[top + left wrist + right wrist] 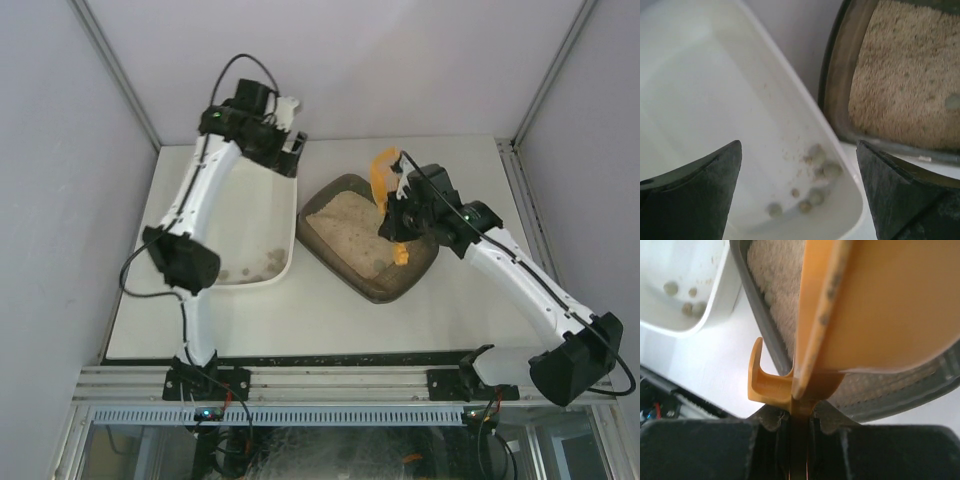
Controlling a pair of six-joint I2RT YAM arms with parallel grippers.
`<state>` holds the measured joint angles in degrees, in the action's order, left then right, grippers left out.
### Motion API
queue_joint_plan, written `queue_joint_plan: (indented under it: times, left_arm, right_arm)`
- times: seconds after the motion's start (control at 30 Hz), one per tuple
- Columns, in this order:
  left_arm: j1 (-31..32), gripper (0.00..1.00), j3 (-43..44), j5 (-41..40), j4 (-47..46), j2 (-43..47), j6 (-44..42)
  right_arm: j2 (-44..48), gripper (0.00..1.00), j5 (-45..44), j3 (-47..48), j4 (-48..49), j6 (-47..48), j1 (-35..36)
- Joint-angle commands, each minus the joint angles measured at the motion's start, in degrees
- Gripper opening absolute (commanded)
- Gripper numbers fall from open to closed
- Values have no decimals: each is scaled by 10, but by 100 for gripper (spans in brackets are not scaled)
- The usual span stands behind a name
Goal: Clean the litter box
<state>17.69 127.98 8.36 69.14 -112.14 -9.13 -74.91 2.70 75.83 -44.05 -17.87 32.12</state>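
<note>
**Scoop lifted over litter box; tub stands ready at left.**

The left gripper (797, 150) is above the tub's (260, 220) far end, jaws spread wide and empty, moving fast. Clumps (815, 170) lie in the tub's near corner. The litter box (372, 292) sits mid-table just beside the tub, rims close, so transfers look short. The right gripper (800, 420) is clamped tight on the scoop (383, 170) handle, above the box's right side. Bare table (300, 330) lies nearer.

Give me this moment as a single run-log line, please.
right gripper: shut on orange scoop, over litter box | left gripper: open, above white tub | clumps in tub
</note>
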Motion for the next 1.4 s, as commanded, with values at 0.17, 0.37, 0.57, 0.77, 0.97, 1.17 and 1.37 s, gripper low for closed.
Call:
queue_joint_plan:
  times: [0.17, 0.37, 0.57, 0.77, 0.97, 1.17, 1.37]
  left_arm:
    - [162, 97, 97, -149, -73, -152, -42]
    - [178, 82, 132, -131, -66, -218, -37]
    - [190, 75, 92, -233, -122, -241, -60]
    - [190, 79, 70, -234, -169, -205, -65]
    - [190, 86, 117, -255, -170, -238, -102]
    - [190, 75, 117, -276, -157, -290, -127]
    - [180, 17, 86, -268, -154, -285, -124]
  right_arm:
    - [85, 0, 245, -187, 136, -116, -105]
    - [99, 0, 268, -226, 158, -121, -131]
    - [95, 0, 348, -266, 218, -152, -177]
    - [86, 0, 365, -287, 243, -157, -181]
    - [78, 0, 376, -307, 267, -170, -181]
    - [81, 0, 369, -326, 271, -172, -181]
    - [79, 0, 367, -335, 287, -186, -181]
